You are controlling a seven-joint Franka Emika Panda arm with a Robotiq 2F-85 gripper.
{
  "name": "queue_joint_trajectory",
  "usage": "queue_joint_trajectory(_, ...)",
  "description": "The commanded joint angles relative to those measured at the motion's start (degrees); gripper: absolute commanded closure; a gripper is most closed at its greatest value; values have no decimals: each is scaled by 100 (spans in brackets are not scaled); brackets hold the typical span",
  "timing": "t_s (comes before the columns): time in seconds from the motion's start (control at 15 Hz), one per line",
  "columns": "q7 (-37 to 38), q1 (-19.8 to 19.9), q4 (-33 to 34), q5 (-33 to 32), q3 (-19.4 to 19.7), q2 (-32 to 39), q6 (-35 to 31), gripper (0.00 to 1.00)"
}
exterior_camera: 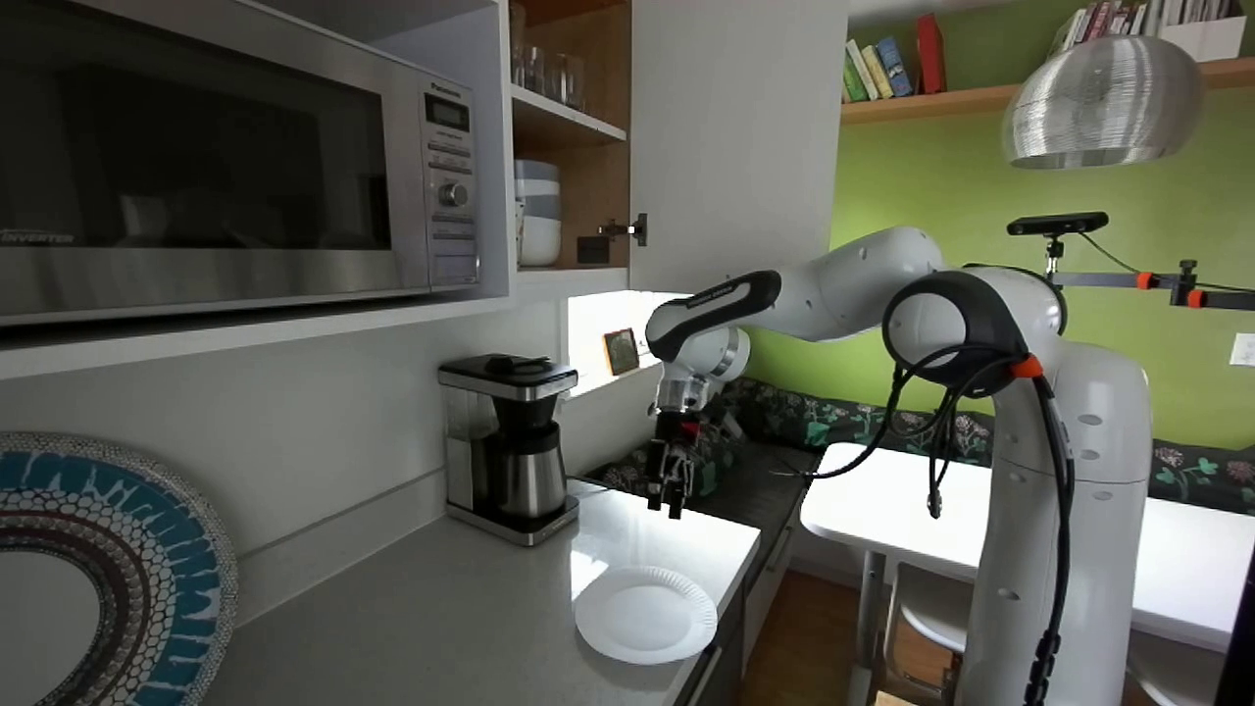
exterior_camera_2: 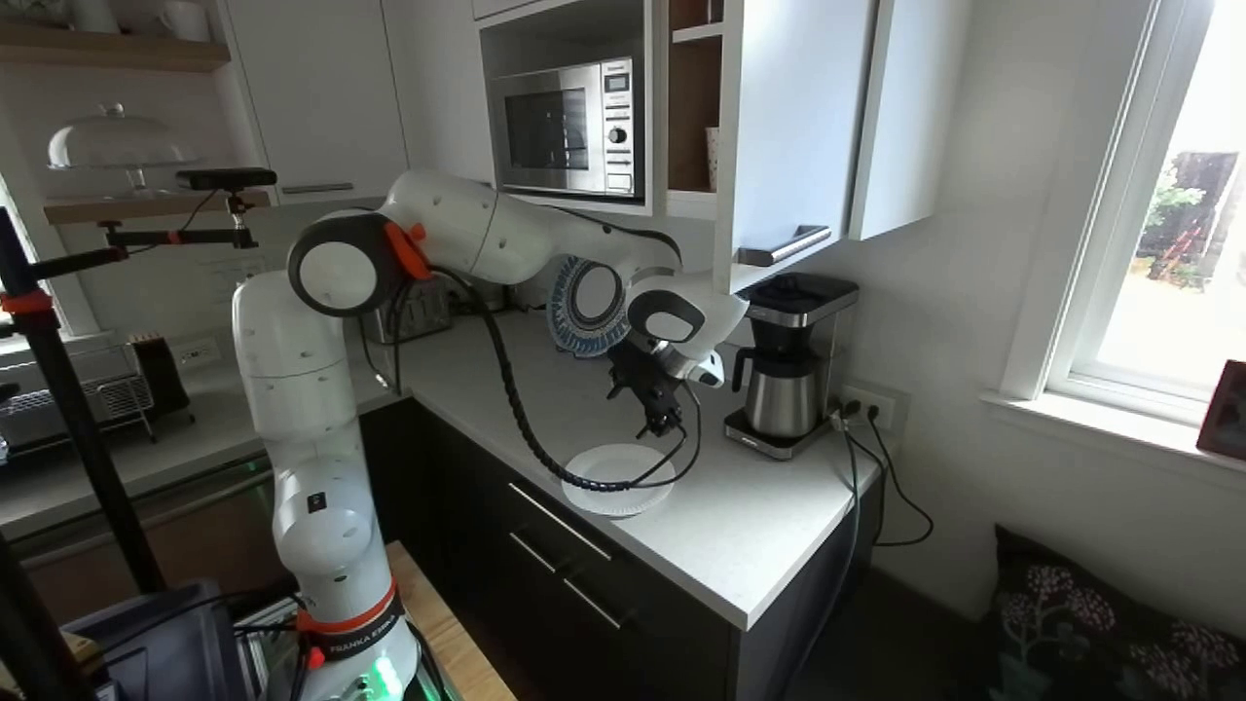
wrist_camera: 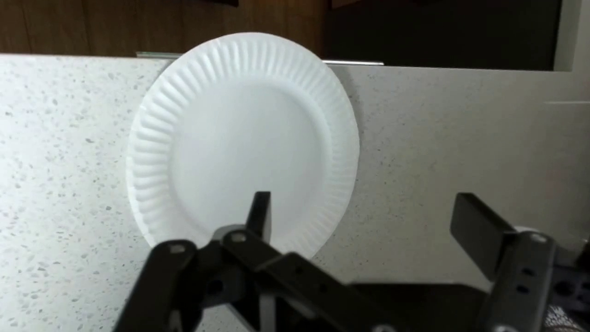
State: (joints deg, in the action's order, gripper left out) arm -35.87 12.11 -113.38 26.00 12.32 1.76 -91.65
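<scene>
Plate (wrist_camera: pixel 249 143), white, fluted, 1: below the gripper (wrist_camera: pixel 362 205), to its side; jaws, I see, wide, holding nothing. Rim (wrist_camera: pixel 251 53) juts past the counter (wrist_camera: pixel 428 147); a downward knock there could tip it off.

In an exterior view, plate (exterior_camera: pixel 646 615) on counter (exterior_camera: pixel 412 608), coffee maker (exterior_camera: pixel 512 441) behind it and to the left

Coffee maker (exterior_camera: pixel 510 451) near the claw (wrist_camera: pixel 364 205). Microwave (exterior_camera_2: pixel 565 129) and open cupboard door (exterior_camera: pixel 735 147) higher. Patterned round platter (exterior_camera: pixel 127 559), on edge, well apart from claw. Flowered cushion (exterior_camera_2: pixel 1100 618) below claw level.
</scene>
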Motion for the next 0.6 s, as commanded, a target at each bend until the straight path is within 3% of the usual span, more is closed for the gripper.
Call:
queue_joint_trajectory(0.0,-808,7,-384,-218,-61,56,-647,0)
queue_joint_trajectory(0.53,-2304,165,-521,-114,-59,570,-1210,0)
